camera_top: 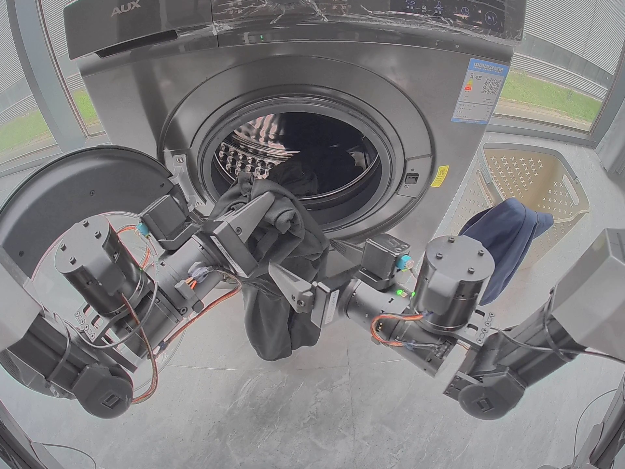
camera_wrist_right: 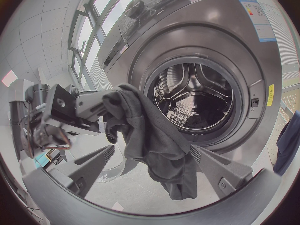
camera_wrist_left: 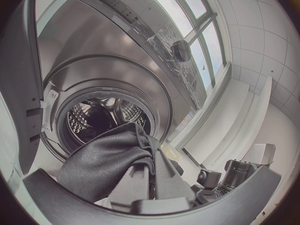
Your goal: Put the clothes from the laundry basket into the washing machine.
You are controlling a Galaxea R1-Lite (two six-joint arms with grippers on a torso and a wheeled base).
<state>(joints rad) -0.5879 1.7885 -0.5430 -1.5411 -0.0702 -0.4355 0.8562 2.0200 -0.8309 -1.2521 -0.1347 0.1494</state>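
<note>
A dark grey garment (camera_top: 280,307) hangs in front of the washing machine's open drum (camera_top: 306,151), just below its rim. My left gripper (camera_top: 263,204) is shut on the garment's bunched top (camera_wrist_left: 106,160), and its fingers (camera_wrist_right: 90,103) pinch the cloth. My right gripper (camera_top: 303,262) sits lower with its jaws wide open, and the cloth (camera_wrist_right: 156,141) drapes down between its fingers (camera_wrist_right: 218,169). More dark clothes (camera_top: 325,164) lie inside the drum (camera_wrist_right: 193,100). The beige laundry basket (camera_top: 560,184) stands to the right with a navy garment (camera_top: 508,242) over its rim.
The round machine door (camera_top: 71,184) is swung open to the left, behind my left arm. The grey tiled floor (camera_top: 338,398) lies below the grippers. Windows run behind the machine.
</note>
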